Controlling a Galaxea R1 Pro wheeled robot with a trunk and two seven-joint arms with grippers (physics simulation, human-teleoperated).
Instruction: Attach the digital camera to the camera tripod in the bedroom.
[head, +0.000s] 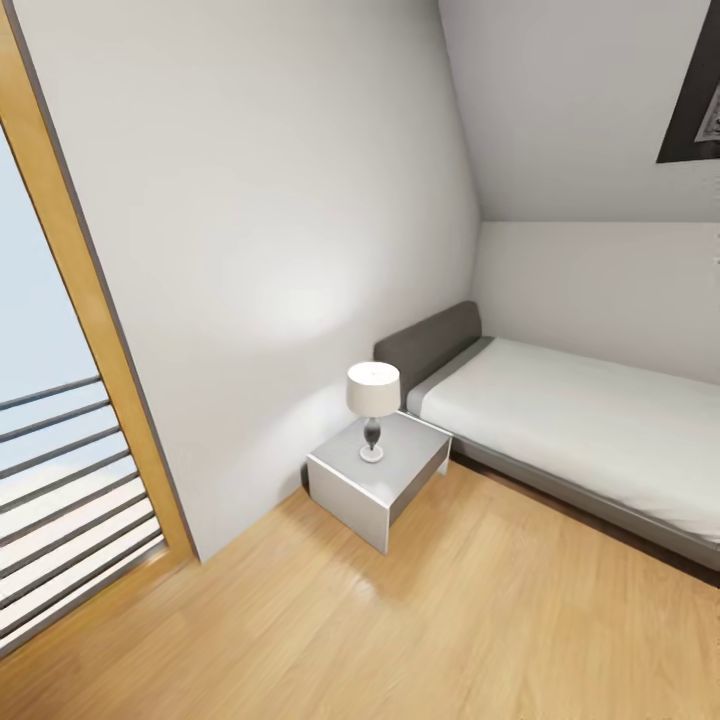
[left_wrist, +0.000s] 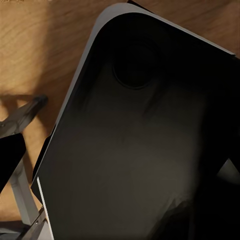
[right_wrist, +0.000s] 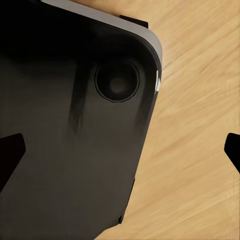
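My head camera faces a bedroom corner: bed (head: 560, 420), lamp (head: 373, 395) on nightstand (head: 375, 475), wood floor (head: 450, 620). Each wrist camera looks at my dark base (right_wrist: 65, 150); whether either tool is spread, I cannot tell.

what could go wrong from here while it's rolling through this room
The nightstand with its lamp juts out from the wall beside the bed; a turn toward that corner might clip it and topple the lamp. The wrist views look down past the robot's dark base at the wood floor, so little ahead of the arms is covered. The head view faces a corner, so time may go into turning to search.
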